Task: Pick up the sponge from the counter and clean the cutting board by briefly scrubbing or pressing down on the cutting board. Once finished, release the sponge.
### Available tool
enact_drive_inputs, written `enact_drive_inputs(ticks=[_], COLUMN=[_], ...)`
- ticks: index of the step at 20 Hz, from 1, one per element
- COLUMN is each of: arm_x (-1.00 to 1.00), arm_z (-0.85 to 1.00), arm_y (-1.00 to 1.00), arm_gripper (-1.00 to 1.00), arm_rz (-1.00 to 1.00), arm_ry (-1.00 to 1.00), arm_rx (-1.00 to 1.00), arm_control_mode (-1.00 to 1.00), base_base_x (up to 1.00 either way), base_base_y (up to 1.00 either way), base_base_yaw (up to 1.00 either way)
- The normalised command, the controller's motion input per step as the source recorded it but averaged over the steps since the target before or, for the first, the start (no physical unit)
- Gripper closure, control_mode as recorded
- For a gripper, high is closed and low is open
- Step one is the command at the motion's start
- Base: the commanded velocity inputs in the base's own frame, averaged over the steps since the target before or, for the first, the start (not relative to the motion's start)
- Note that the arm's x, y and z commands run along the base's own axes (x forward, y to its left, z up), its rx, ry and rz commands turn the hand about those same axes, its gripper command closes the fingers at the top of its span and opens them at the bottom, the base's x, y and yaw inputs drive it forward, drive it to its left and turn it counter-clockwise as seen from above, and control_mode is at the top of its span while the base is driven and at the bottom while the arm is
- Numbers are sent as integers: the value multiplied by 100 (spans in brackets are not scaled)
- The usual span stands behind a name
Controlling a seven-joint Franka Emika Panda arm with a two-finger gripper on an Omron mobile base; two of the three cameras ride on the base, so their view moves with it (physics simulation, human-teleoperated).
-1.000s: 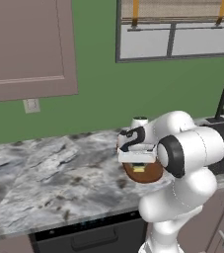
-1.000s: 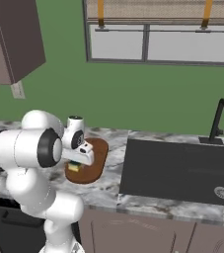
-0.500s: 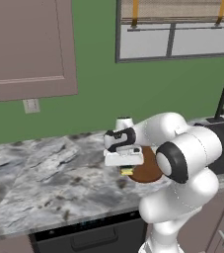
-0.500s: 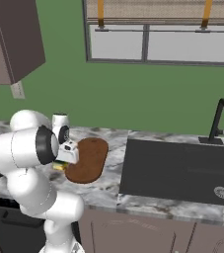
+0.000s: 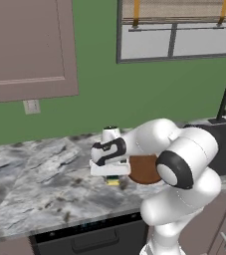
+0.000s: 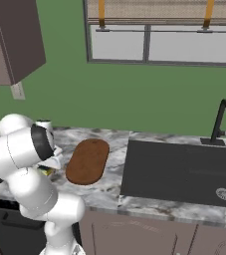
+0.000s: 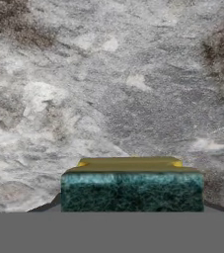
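While the fingers (image 5: 112, 178) are squeezed tight on the sponge (image 7: 132, 187), the sponge is held low over the grey table (image 5: 30, 184), just beside the brown cutting board (image 6: 87, 161) and not on it. So the picking up looks done. I think only the letting go is left. No words or labels can be read anywhere.

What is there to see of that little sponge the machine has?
The sponge is a small rectangular block: a mottled dark green scrubbing layer on a yellow body. It sits between the fingers of the shut gripper, over the marbled grey counter, just left of the reddish-brown cutting board and off it. From the left base view, its yellow edge peeks out below the hand.
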Motion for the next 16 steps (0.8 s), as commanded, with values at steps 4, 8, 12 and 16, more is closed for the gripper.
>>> enact_drive_inputs(ticks=[4, 8, 12, 16], arm_x=[-2, 0, 6, 0], arm_z=[-28, 0, 0, 0], arm_y=[19, 0, 0, 0], arm_gripper=[100, 100, 100, -100], arm_rz=[0, 0, -3, 0], arm_ry=[-9, 0, 0, 0], arm_rx=[0, 0, 0, 0], arm_control_mode=[-100, -100, -100, -100], base_base_x=[0, 0, 0, 0], base_base_y=[0, 0, 0, 0], base_base_yaw=[0, 0, 0, 0])
